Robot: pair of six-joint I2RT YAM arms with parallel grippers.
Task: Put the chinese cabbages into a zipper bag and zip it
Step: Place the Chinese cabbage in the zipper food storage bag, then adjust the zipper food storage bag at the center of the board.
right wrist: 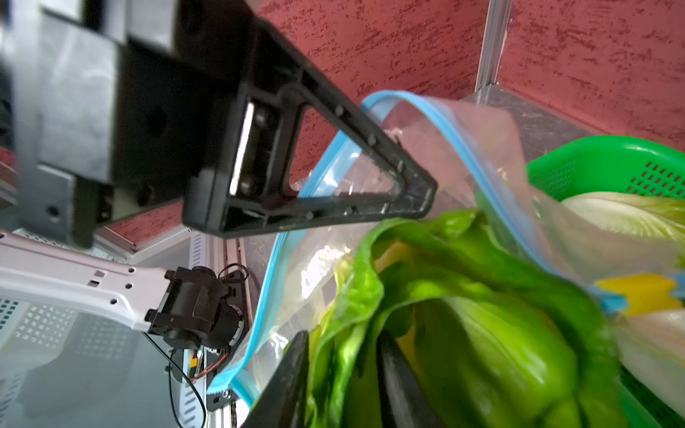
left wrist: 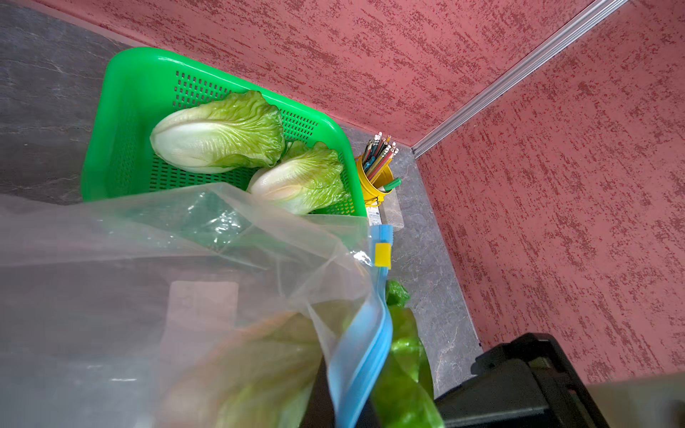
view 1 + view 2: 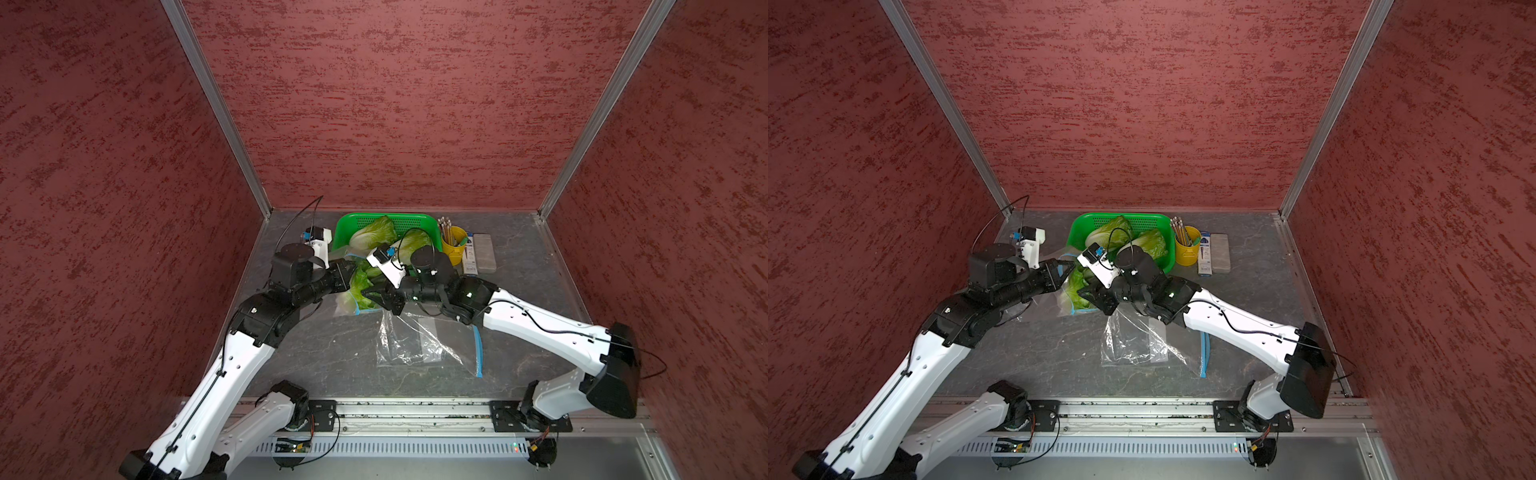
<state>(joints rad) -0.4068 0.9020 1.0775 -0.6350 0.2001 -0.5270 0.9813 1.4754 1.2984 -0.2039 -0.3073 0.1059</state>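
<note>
The left tool is seen shut, its jaws pinched on the upper rim of the zipper bag. By this grip the rim is held raised above the desk. The blue zip strip is seen running right past that tool's tip, and the yellow slider is seated on the strip a little beyond the tip.

Just below the left tool's tip, the first cabbage is lodged in the bag's mouth. Its pale stalk end can be made out through the plastic, inside. Its dark green leaves are left sticking out past the strip, toward the right tool. The right tool's jaws are set partly apart, and a fold of those leaves is found between them.

Beyond both tools' tips, a larger cabbage and a smaller cabbage are laid just beside each other in the green basket.

Behind the right tool, partly under its forearm, a spare clear bag is spread flat on the desk.

Off the right tool's outer side, just beside the basket, a yellow cup filled with pencils is stood. A grey case is laid near it, further out.
</note>
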